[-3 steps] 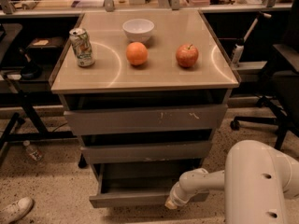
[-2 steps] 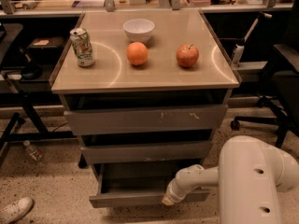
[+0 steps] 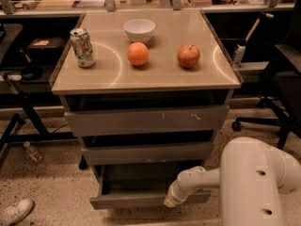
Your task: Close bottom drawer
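The bottom drawer (image 3: 136,199) is the narrowest of three stacked grey-brown drawers under the beige tabletop. It stands pulled out, and its shallow tray (image 3: 141,175) shows dark inside. My white arm reaches in from the lower right. My gripper (image 3: 168,202) sits at the arm's tip, right at the drawer's front panel, right of its middle. The mid-width drawer (image 3: 146,153) and the widest drawer (image 3: 146,120) with white scratches sit above, each a little further back.
On the tabletop (image 3: 146,76) stand a drink can (image 3: 83,47), a white bowl (image 3: 139,29), an orange (image 3: 138,54) and an apple (image 3: 188,55). A shoe (image 3: 15,212) and a bottle (image 3: 33,152) lie on the floor at left. A chair base (image 3: 263,117) stands at right.
My arm has swung left and its tip has moved left along the bottom drawer's front panel. The drawer's position looks about the same.
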Motion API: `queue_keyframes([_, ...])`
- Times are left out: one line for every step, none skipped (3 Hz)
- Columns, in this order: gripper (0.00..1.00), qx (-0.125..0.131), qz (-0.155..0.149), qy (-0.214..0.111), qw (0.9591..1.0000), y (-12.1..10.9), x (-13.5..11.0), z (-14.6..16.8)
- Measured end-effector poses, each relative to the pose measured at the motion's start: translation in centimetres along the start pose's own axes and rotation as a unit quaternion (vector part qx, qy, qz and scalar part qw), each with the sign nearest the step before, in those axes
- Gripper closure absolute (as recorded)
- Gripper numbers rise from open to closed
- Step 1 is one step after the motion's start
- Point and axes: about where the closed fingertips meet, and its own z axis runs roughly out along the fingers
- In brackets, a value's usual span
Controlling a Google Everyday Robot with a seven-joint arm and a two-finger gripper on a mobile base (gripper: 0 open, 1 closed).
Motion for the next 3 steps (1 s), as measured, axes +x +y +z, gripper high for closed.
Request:
queue_keyframes([0.36, 0.000, 0.000, 0.000, 1.0000, 0.00, 0.00, 0.00])
queue_keyframes([0.11, 0.000, 0.000, 0.000, 1.0000, 0.00, 0.00, 0.00])
queue_keyframes([0.00, 0.000, 0.000, 0.000, 1.0000, 0.01, 0.00, 0.01])
